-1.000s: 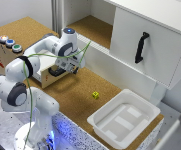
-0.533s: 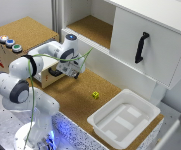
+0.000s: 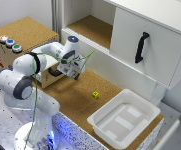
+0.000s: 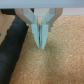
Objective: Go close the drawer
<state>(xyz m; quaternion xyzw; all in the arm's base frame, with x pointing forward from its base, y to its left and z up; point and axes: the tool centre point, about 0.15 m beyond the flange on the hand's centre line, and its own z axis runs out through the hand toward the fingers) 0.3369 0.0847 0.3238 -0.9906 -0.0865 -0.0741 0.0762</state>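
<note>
The drawer [image 3: 51, 78] has a light wooden front with a black bar handle [image 3: 56, 73]. It sticks out a long way from the cork-topped wooden box [image 3: 25, 31] at the exterior view's left. My gripper [image 3: 76, 75] hangs just to the right of the drawer front, close to the handle and pointing down at the cork floor. In the wrist view the pale blue fingers [image 4: 45, 33] are pressed together over the cork with nothing between them. A dark blurred bar [image 4: 12, 50] lies beside them; whether the gripper touches the drawer I cannot tell.
Three coloured buttons [image 3: 10, 43] sit on the box top. A small yellow cube [image 3: 95, 94] lies on the cork floor. A white plastic tray [image 3: 122, 120] stands at the front right. Behind is a white cabinet door [image 3: 157, 55] with a vertical black handle [image 3: 141, 47].
The gripper has sunk a little toward the cork floor beside the drawer front. The drawer looks no further in than a second ago.
</note>
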